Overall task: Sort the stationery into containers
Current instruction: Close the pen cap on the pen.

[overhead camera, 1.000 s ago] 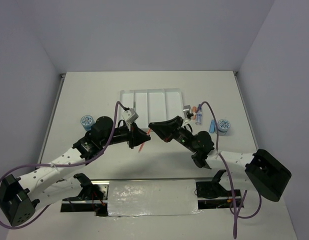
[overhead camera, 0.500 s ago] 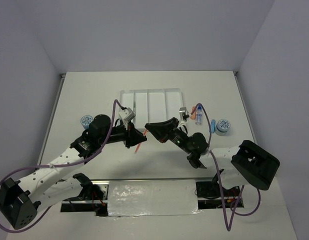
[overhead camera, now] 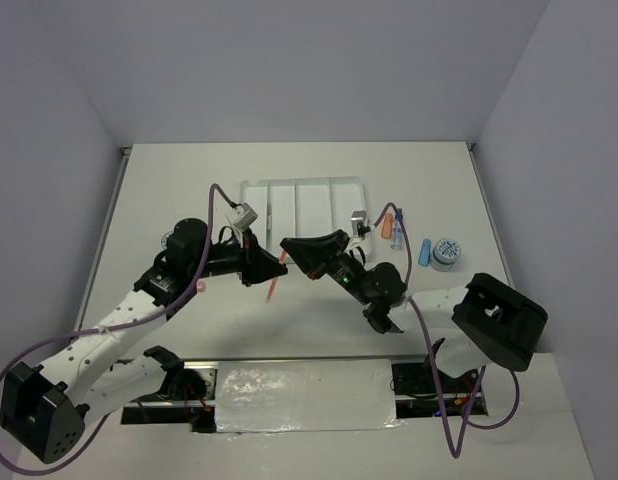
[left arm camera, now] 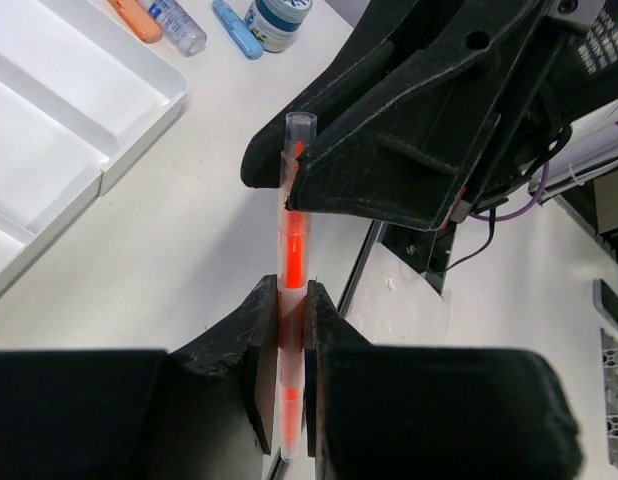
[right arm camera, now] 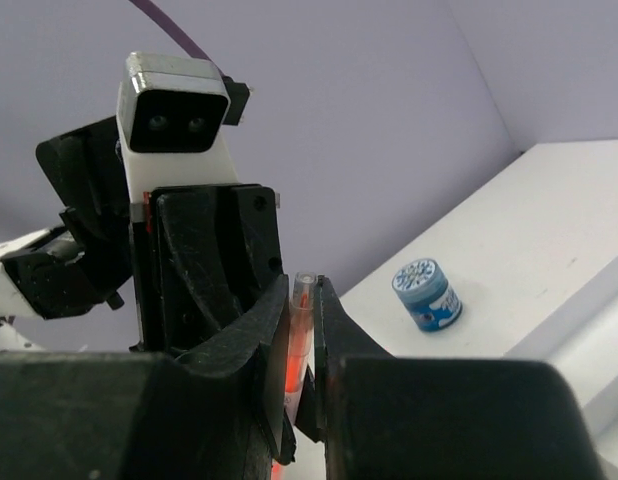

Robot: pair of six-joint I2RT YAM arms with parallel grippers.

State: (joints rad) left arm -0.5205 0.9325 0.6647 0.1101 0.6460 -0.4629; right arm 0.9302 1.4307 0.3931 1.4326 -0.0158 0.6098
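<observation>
1. The white surface [overhead camera: 189, 180] carries everything, with both arms reaching in from its near edge.
2. The flat white tray [overhead camera: 314, 205] lies near the far middle of the surface, its four long compartments running away from the arms.
3. The left claw [left arm camera: 289, 300] is closed on the lower part of the orange pen [left arm camera: 293, 250], its two fingers pressed against the barrel from either side.
4. The right claw [right arm camera: 304, 300] is closed on the upper part of the same pen, just below its clear tip, so the two claws face each other with the pen between them.
5. The orange pen is in the air above the surface, on the near side of the tray and apart from it, tilted in the top view.
6. One blue-white jar [overhead camera: 447, 251] stands well to the right of the tray; the other jar [overhead camera: 172, 240] stands to its left, partly hidden behind the left arm.
7. A small clear bottle [overhead camera: 397, 232] lies just right of the tray, with an orange capsule piece [overhead camera: 387, 222] just beside it.
8. A blue capsule piece [overhead camera: 425, 252] lies just beside the right-hand jar.
</observation>
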